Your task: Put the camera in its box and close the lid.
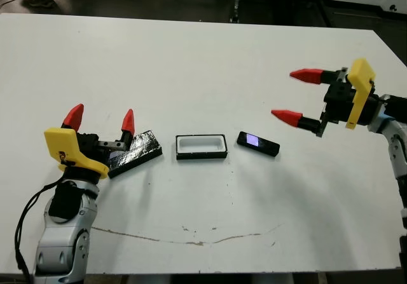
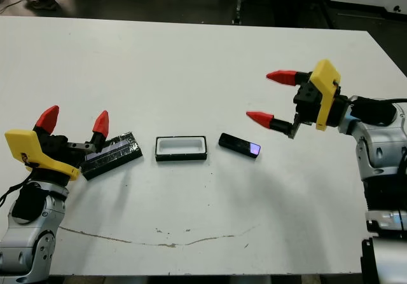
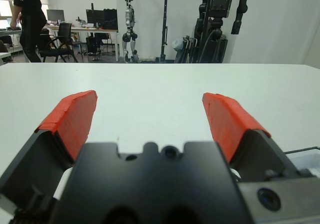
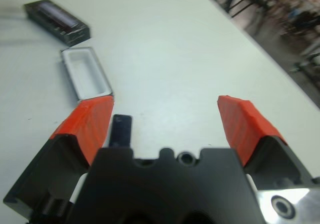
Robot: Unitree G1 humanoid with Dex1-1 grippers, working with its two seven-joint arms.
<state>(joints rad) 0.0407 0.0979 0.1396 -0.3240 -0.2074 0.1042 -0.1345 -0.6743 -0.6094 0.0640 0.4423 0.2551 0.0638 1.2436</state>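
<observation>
Beside the box point(image 1: 201, 146), we hold our right gripper point(image 1: 296, 94) spread, empty, ready to grasp the camera point(image 1: 257, 143); left gripper point(image 1: 102, 119) likewise unclenched.

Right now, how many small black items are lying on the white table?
3, in a row: the lid by the left gripper, the box in the middle, the camera nearest the right gripper. Nothing appears hidden.

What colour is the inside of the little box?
White, inside the black box; the left eye view shows it best.
</observation>
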